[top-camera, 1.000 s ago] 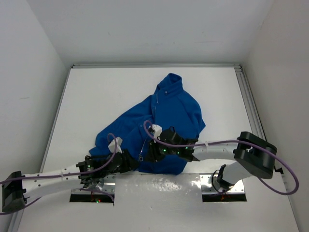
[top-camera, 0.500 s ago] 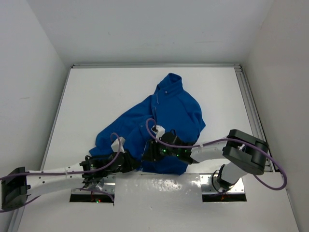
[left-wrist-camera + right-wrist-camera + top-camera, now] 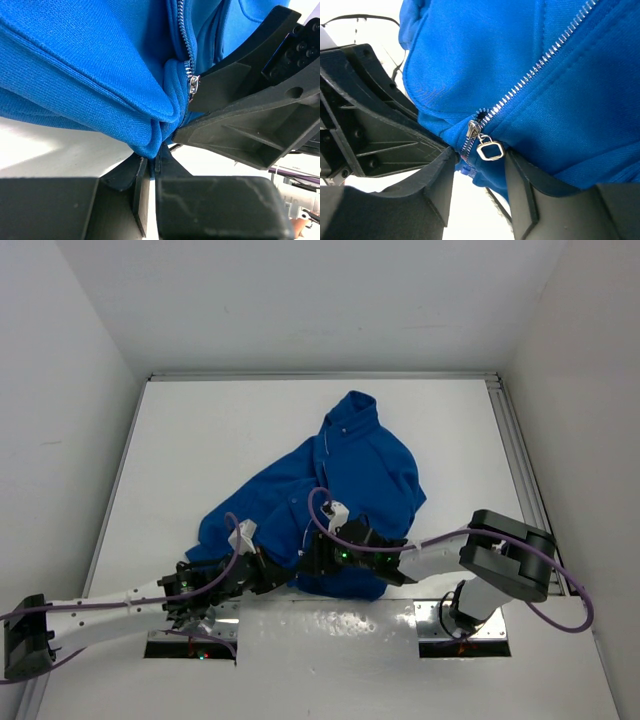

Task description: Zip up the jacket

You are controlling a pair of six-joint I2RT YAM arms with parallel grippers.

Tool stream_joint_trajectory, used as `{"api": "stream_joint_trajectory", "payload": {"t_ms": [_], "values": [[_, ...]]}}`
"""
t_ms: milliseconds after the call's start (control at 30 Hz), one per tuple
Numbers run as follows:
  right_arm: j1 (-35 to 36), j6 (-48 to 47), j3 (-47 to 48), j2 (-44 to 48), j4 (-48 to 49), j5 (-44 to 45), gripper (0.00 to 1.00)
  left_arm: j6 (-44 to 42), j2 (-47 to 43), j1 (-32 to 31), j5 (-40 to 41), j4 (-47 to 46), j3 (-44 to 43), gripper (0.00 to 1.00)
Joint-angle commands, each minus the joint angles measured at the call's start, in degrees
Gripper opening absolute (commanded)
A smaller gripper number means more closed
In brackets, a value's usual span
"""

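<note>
Jacket: I see the blue jacket [image 3: 350, 480] lying crumpled on the white table [image 3: 200, 440], near the middle and running toward the near edge

Lay of it: collar [image 3: 355, 410] points to about 12 o'clock in the top view, the bottom hem [image 3: 150, 145] sits at 6 o'clock by the arm bases, and a lobe of fabric spreads out toward 8 o'clock

Left gripper: my left gripper [image 3: 152, 167] is closed tight, a fold of the hem pinched between its fingers; it sits at the jacket's 7 o'clock corner

Right gripper: my right gripper [image 3: 480, 165] stands at a moderate gap, one finger on each side of the zipper's bottom end, gripping nothing that I can see

Slider: the silver slider [image 3: 472, 129] sits at the very bottom of the zipper, just above the gap between the right fingers

Pull tab: the square-ringed pull tab [image 3: 491, 149] hangs free from the slider, between the two fingers

Zipper teeth: the teeth [image 3: 545, 55] run from the slider toward 1 o'clock in the right wrist view

Grippers together: they sit just beside each other at the hem, left one at 9 o'clock of the right one
</note>
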State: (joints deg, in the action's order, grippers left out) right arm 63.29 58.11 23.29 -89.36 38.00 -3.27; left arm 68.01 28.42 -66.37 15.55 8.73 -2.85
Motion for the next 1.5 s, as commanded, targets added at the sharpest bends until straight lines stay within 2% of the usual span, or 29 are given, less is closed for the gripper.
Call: {"api": "stream_joint_trajectory", "payload": {"t_ms": [0, 133, 600, 1000, 1067, 1133, 1233, 1467], "values": [[0.52, 0.26, -0.44, 0.41, 5.51, 0.89, 0.43, 0.28, -1.0, 0.1, 0.18, -1.88, 6.98, 0.0], [0.87, -0.62, -2.28, 2.43, 7.08, 3.08, 0.39, 0.2, -1.0, 0.1, -0.35, -1.44, 7.07, 0.0], [0.87, -4.32, -3.78, 6.13, 8.23, 4.85, 0.39, 0.02, -1.0, 0.1, -1.05, 0.23, 6.46, 0.0], [0.87, -3.35, -4.57, 5.69, 10.87, 4.67, 0.11, 0.2, -1.0, 0.1, -1.05, 0.06, 6.81, 0.0], [0.87, -3.35, -3.69, 4.64, 10.35, 4.41, 0.11, 0.2, -1.09, 0.1, -1.05, 0.06, 6.81, 0.0], [0.87, -3.53, -2.73, 3.94, 9.11, 3.44, 0.18, 0.11, -1.09, 0.1, -0.96, 0.14, 6.72, 0.0], [0.87, -3.0, -2.9, 3.14, 9.2, 3.44, 0.21, 0.11, -1.0, 0.1, -0.96, 0.15, 6.72, 0.0], [0.87, -2.65, -3.16, 2.79, 9.46, 3.44, 0.18, 0.2, -1.09, 0.19, -1.05, -0.2, 6.98, 0.0]]}}
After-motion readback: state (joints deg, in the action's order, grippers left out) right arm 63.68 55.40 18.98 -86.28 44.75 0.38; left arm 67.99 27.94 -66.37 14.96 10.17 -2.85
